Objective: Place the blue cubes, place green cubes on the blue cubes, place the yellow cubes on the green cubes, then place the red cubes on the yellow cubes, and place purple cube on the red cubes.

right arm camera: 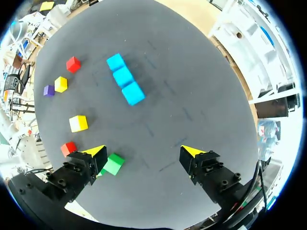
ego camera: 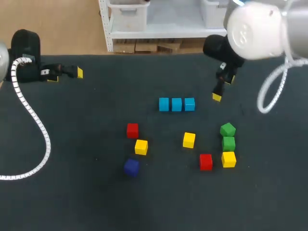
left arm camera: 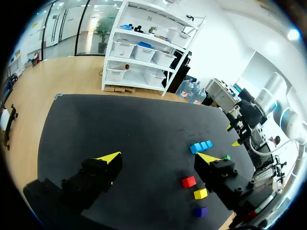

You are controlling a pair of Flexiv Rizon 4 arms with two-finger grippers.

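At the middle of the black table [ego camera: 96,202], three blue cubes [ego camera: 176,104] side by side in a row with small gaps between them. Nearer the robot and toward the right, two green cubes [ego camera: 228,143] one behind the other, the farther one turned askew, with a yellow cube [ego camera: 228,159] touching the nearer one and a red cube [ego camera: 206,161] just beside that. Between the groups, a second yellow cube [ego camera: 188,140] alone. To the left, a second red cube [ego camera: 132,130], a third yellow cube [ego camera: 141,147] and the purple cube [ego camera: 131,166] in a loose line, close together. Right gripper [ego camera: 223,88] poised above the table just beyond and right of the blue row, fingers spread wide and empty; seen from its wrist, the blue row ahead and one of the green cubes just beside one finger. Left gripper [ego camera: 66,75] off at the table's far left corner, well apart from every cube, likewise spread wide with nothing between the yellow tips.
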